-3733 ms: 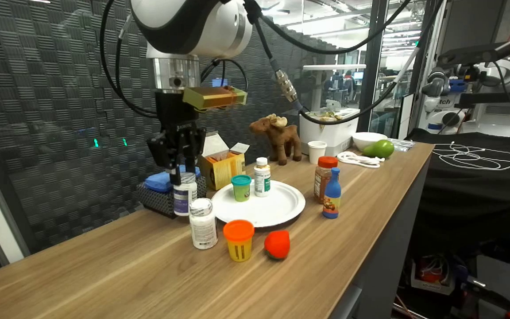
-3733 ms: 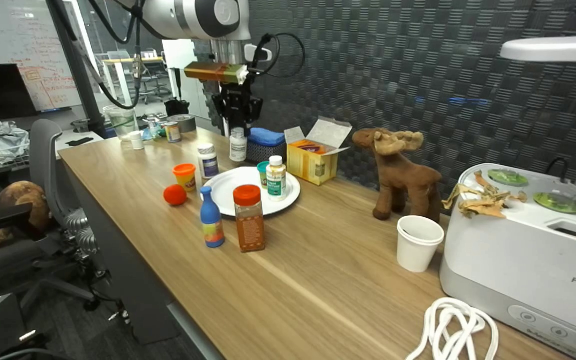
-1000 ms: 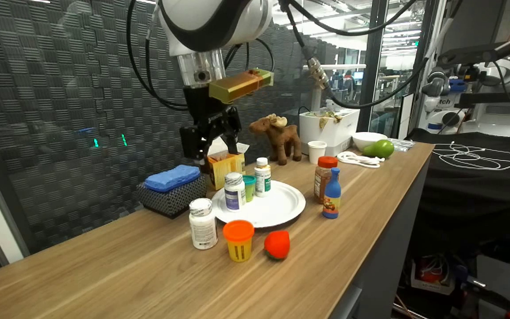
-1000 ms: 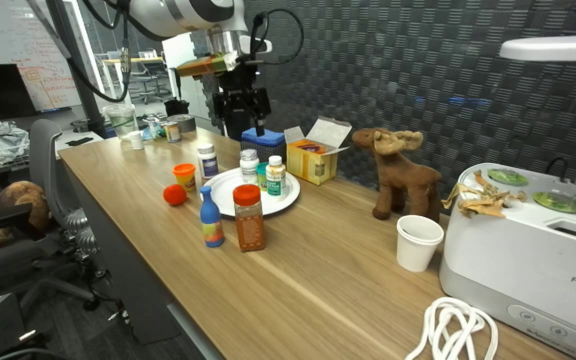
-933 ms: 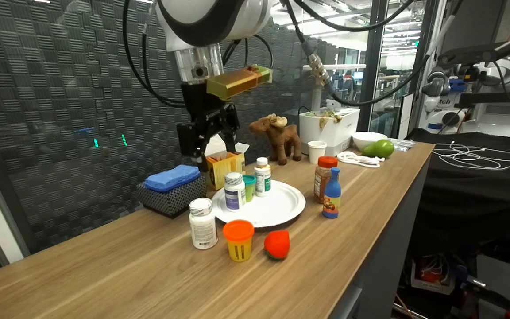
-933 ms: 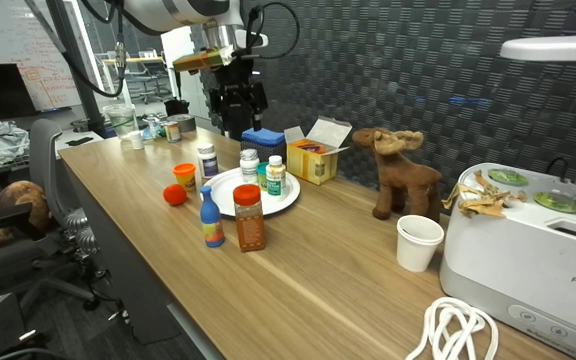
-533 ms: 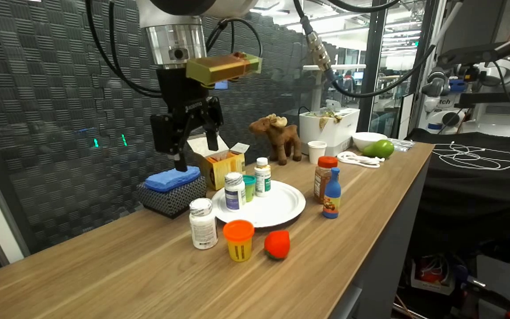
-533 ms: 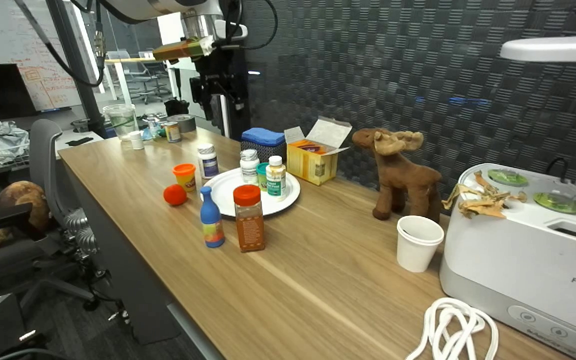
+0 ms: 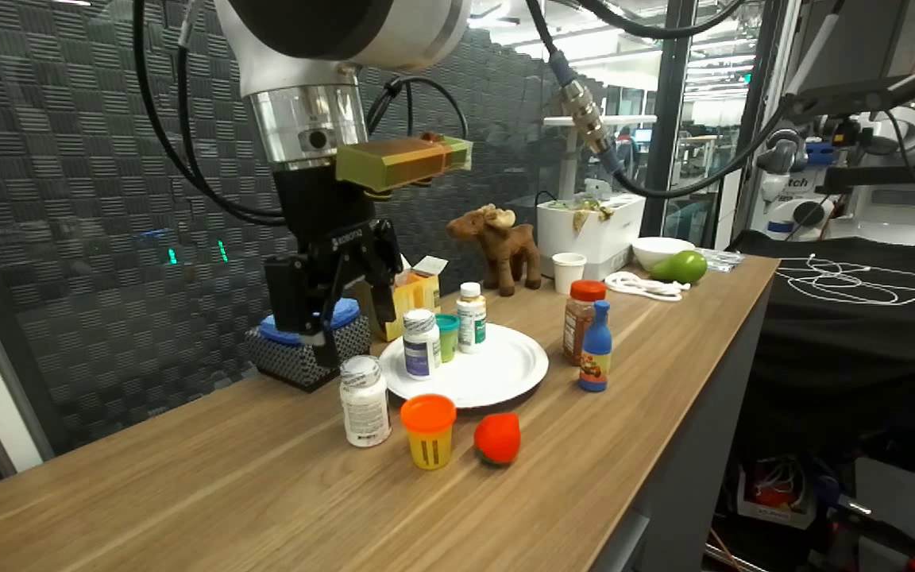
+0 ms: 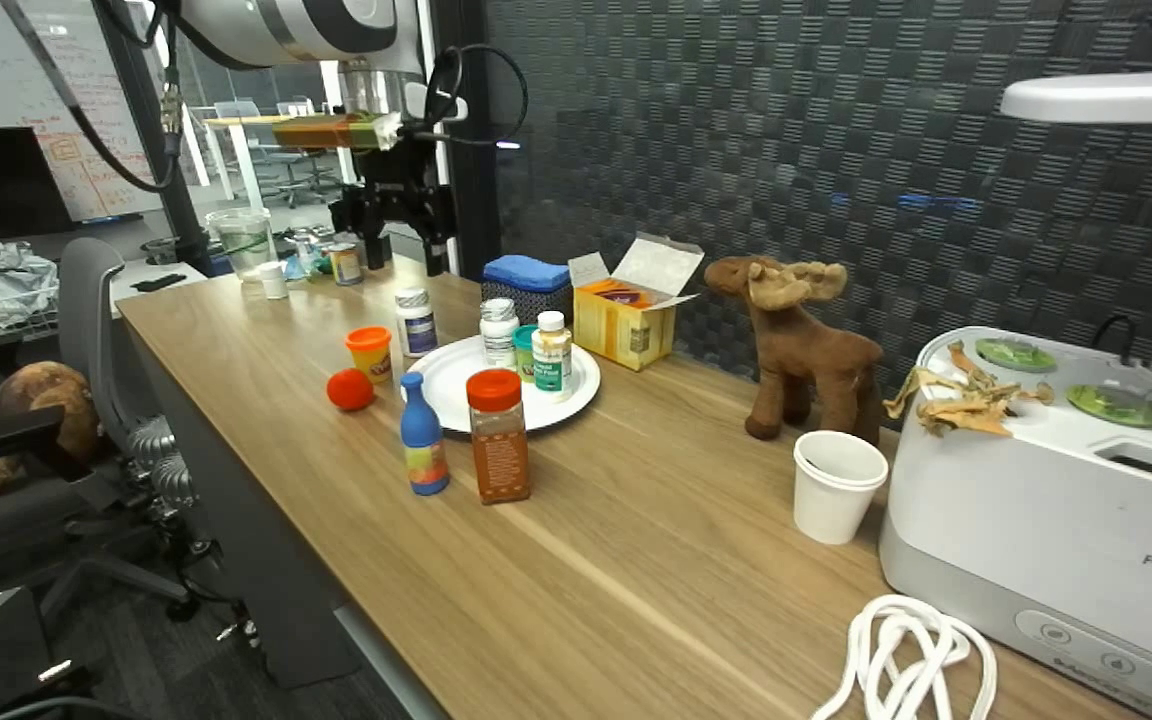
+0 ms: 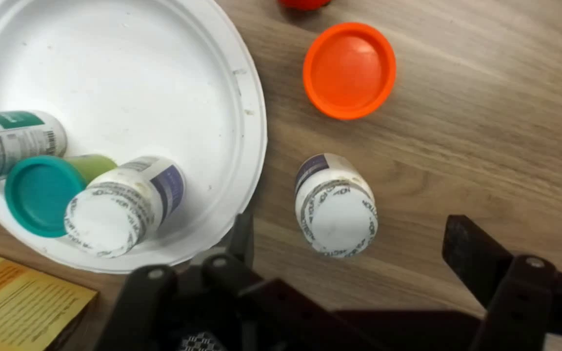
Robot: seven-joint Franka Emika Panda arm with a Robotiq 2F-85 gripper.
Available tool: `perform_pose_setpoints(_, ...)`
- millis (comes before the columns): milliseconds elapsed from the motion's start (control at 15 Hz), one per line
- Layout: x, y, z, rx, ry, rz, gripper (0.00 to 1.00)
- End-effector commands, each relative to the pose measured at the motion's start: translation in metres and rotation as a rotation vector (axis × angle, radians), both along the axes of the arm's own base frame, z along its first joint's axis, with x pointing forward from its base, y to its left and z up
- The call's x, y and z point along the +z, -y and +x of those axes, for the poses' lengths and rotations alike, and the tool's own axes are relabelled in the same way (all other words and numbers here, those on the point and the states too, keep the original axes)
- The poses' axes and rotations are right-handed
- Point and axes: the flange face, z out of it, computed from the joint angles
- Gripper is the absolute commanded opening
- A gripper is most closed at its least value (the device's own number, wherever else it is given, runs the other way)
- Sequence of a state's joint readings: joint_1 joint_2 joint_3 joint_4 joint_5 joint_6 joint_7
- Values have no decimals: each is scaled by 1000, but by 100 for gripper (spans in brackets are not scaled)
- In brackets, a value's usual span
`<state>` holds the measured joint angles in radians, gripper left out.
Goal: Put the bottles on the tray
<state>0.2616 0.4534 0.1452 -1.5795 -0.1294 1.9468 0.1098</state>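
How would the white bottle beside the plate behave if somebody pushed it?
The white bottle could tip if pushed high up, being taller than wide. Fallen, it would probably roll, given its round sides. Its smooth wall suggests it's stiff.

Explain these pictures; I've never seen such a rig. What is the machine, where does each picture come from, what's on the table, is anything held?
The machine is a white-and-black robot arm ending in a black two-fingered tool. Two pictures come from cameras outside it; the close one from its wrist, looking down.

On the brown table lies a round white plate carrying a green-labelled white bottle, a purple-labelled white bottle and a teal-lidded green tub. Off it, among other things, stand a second purple-labelled white bottle, an orange-lidded yellow tub, a blue bottle and a clear red-lidded jar.

Nothing is held: the tool is open above the table.
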Motion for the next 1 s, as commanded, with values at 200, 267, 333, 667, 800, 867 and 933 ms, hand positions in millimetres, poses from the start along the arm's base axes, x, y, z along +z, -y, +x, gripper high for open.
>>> perform_pose_setpoints(200, -9, 0, -9, 77, -44, 58, 100)
perform_pose_setpoints(267, -10, 1, -8, 82, -47, 61, 100)
perform_pose_setpoints(333, -11, 1, -9, 84, -56, 69, 100)
perform_pose_setpoints(667, -15, 4, -7, 103, -68, 75, 58)
perform_pose_setpoints(800, -18, 6, -5, 110, -71, 78, 42)
perform_pose_setpoints(867, -19, 7, -4, 113, -72, 78, 35)
perform_pose_setpoints(933, -21, 8, -3, 113, -74, 78, 28)
